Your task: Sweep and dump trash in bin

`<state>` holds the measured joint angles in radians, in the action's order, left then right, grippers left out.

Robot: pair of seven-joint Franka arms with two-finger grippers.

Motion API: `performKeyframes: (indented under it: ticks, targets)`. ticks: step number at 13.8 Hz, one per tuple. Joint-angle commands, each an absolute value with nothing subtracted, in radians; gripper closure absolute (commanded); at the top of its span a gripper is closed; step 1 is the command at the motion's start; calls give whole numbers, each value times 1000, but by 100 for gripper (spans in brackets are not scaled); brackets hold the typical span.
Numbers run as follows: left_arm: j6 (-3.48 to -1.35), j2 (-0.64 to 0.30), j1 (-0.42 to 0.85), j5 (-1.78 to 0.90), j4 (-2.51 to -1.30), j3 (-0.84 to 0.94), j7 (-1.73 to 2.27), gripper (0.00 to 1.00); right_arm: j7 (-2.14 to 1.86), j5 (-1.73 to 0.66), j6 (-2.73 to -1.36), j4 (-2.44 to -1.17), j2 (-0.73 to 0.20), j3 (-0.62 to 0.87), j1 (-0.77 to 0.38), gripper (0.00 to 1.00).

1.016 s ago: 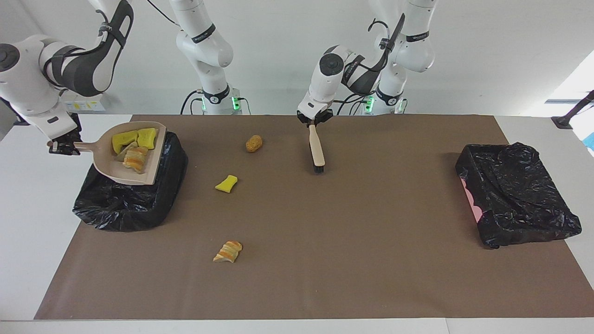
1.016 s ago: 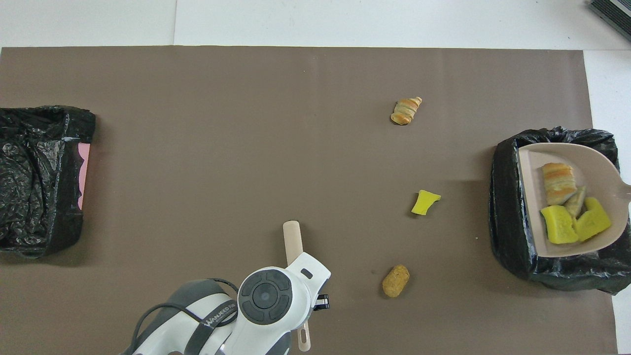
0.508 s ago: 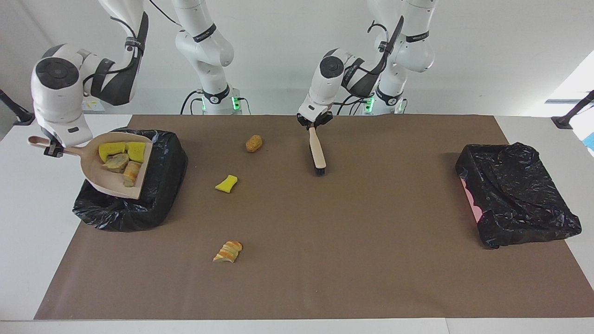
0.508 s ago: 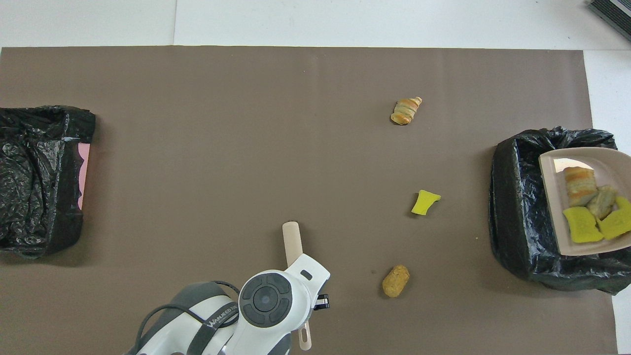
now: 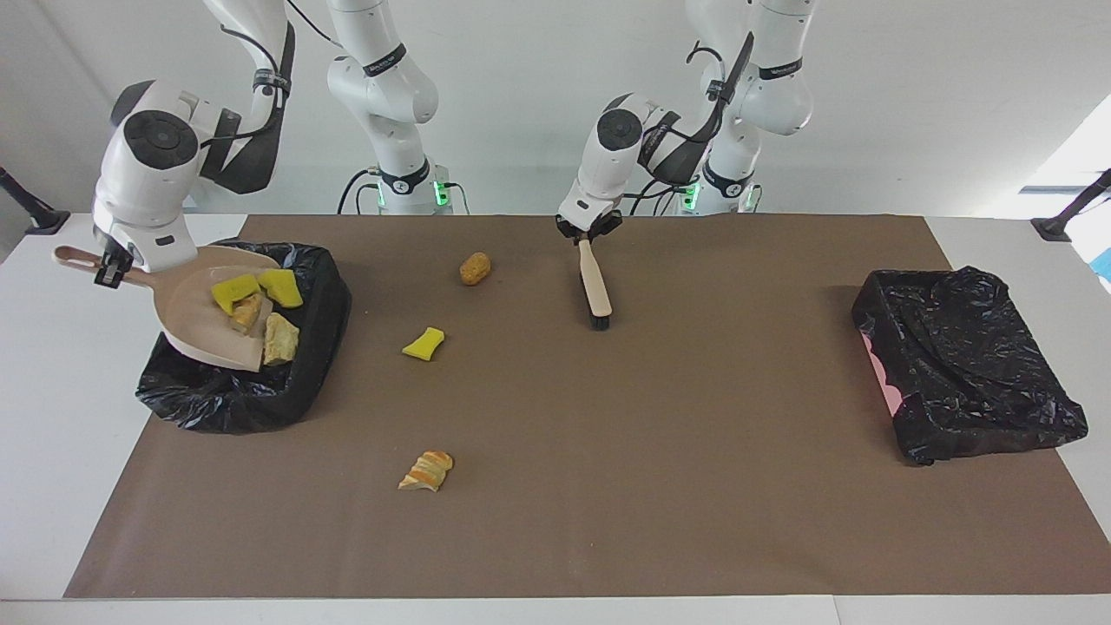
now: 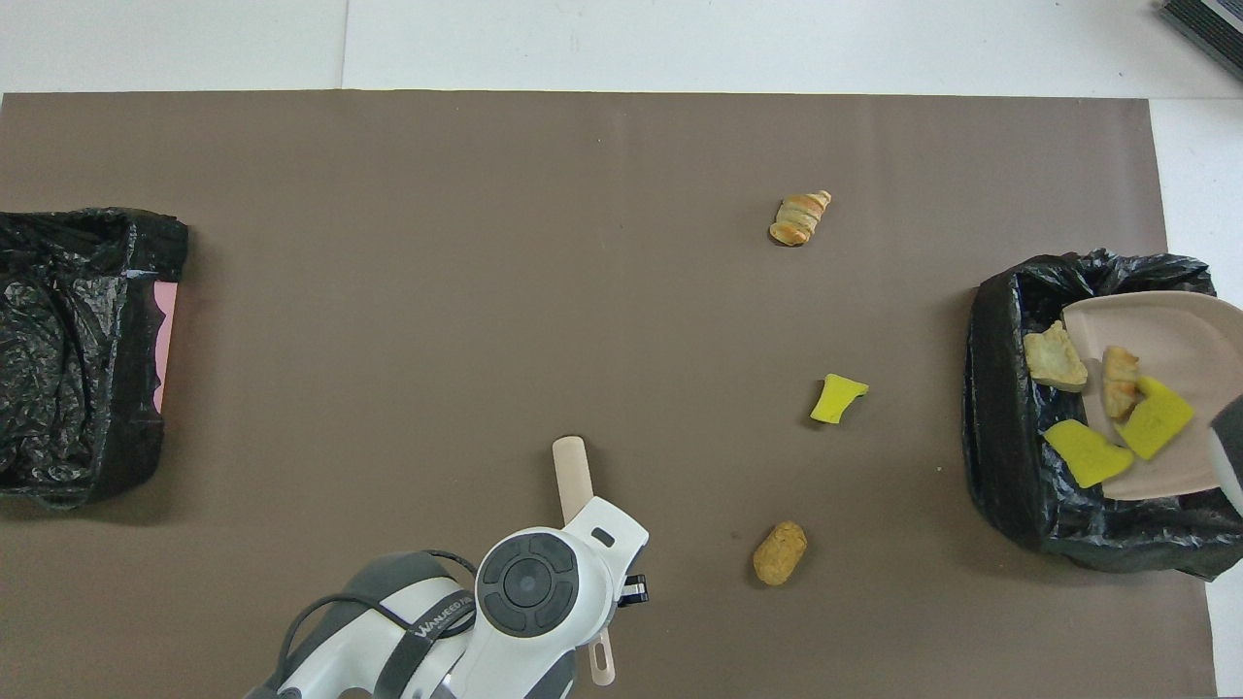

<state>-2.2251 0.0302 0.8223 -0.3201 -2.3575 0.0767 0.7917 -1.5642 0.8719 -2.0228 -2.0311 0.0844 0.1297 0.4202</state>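
White wall (image 5: 911,104); white table (image 5: 52,417); brown mat (image 5: 660,451).

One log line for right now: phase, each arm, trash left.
phase: dumping | right gripper: tilting dustpan over bin, chunks sliding off | left gripper: holding brush on mat | left on mat: three chunks

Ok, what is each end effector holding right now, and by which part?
The right end effector holds the dustpan by its handle, tilted over the bin. The left end effector holds the brush by its handle.
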Motion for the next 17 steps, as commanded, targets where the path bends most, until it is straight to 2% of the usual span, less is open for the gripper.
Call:
performKeyframes:
  ticks: [1,5,14,17]
  targets:
    - [-2229,25,833,-334,-2361,55,801,0,-1569,934,-2068,-2125,192,133,426,100]
    - [-2159,35,775,-319,-2310,51,788,0,-1617,997,-2137,-2117,212,129,451,100]
    - [-2034,49,591,-172,-2157,49,738,0,-1641,1072,-2138,-2109,248,130,422,100]
    - [-2010,89,510,-172,-2146,49,642,0,-1658,1095,-2134,-2109,287,130,419,100]
